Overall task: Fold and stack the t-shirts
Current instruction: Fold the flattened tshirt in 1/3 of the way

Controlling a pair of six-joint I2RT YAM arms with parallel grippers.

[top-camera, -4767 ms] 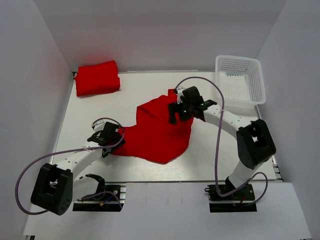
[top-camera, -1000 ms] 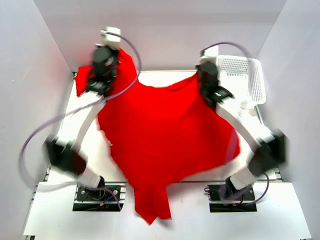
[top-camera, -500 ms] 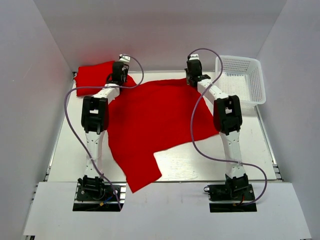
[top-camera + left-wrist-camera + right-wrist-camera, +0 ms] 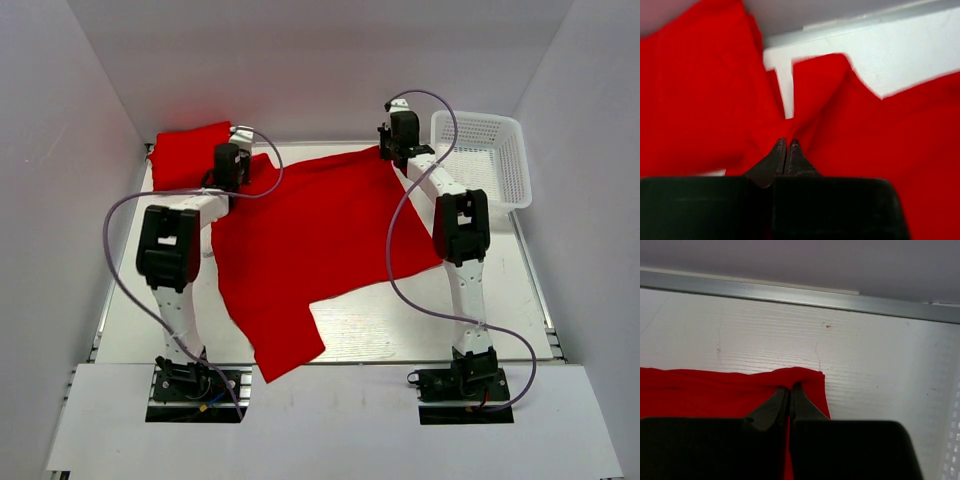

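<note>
left gripper (image 4: 786, 150) and right gripper (image 4: 789, 392) are each pinching the far edge of the spread red t-shirt (image 4: 310, 240), jaws fully closed.

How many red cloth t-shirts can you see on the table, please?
2. A folded red cloth t-shirt lies at the far-left corner; a spread-out t-shirt covers the middle. More could be hidden underneath.

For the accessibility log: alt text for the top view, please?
A red t-shirt lies spread on the table, its far corners pinched by the left claw and right claw. A folded shirt sits far left, a basket far right.
</note>
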